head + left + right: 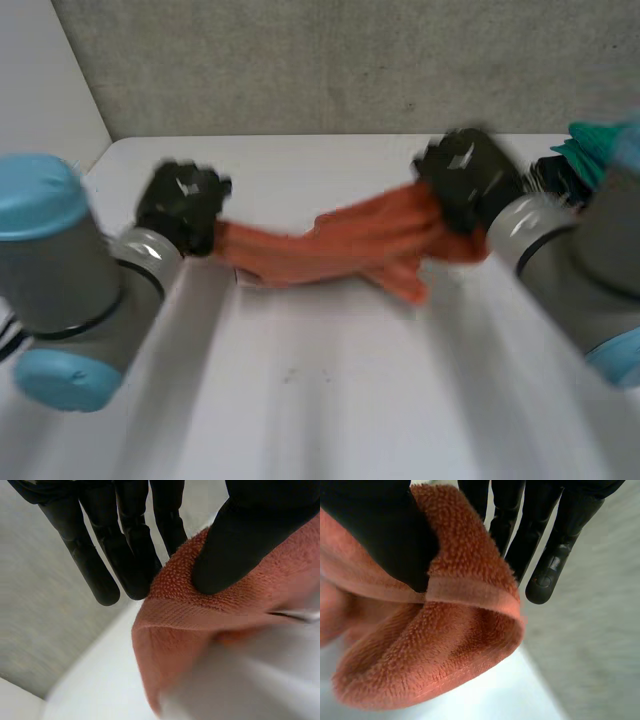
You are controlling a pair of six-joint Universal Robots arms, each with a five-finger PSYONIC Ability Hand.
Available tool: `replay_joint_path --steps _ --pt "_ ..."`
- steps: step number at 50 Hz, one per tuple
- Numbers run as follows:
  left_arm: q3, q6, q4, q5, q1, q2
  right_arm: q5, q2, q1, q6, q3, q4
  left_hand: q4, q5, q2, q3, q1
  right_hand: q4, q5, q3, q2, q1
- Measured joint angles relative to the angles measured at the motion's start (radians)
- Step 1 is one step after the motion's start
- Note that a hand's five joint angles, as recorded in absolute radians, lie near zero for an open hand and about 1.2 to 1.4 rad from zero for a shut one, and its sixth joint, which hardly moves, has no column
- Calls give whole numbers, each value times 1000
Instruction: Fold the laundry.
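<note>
An orange towel [345,245] hangs stretched between my two hands above the white table [330,400], sagging in the middle and bunched toward its right end. My left hand [183,205] grips the towel's left end; in the left wrist view its thumb [235,545] presses the towel's hemmed edge [200,615] against the fingers [125,555]. My right hand [468,178] holds the right end; in the right wrist view its thumb [380,530] pinches the folded terry edge [460,630] against the fingers [540,540].
A teal cloth [600,150] lies at the table's far right edge behind my right arm. A grey wall [330,60] stands behind the table, close beyond both hands.
</note>
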Motion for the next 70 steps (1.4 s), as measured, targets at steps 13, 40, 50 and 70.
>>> replay_joint_path --steps 13,40,50,70 --pt "-85 -158 -9 2 -31 321 -23 -51 -64 -17 -220 -90 0 0 2 4 0 0 7 0 0 0" --pt "-101 -158 -8 -42 -16 61 59 252 -12 19 -211 -212 4 0 2 4 0 -950 -898 -970 -961 -830" --pt "-101 -114 -6 -77 80 61 60 200 -139 56 -203 -3 4 0 2 5 0 -950 -899 -970 -961 -830" --pt "-80 42 78 -71 191 -27 -45 608 -266 523 -596 308 -201 -169 -197 -190 -199 -950 -898 -970 -961 -830"
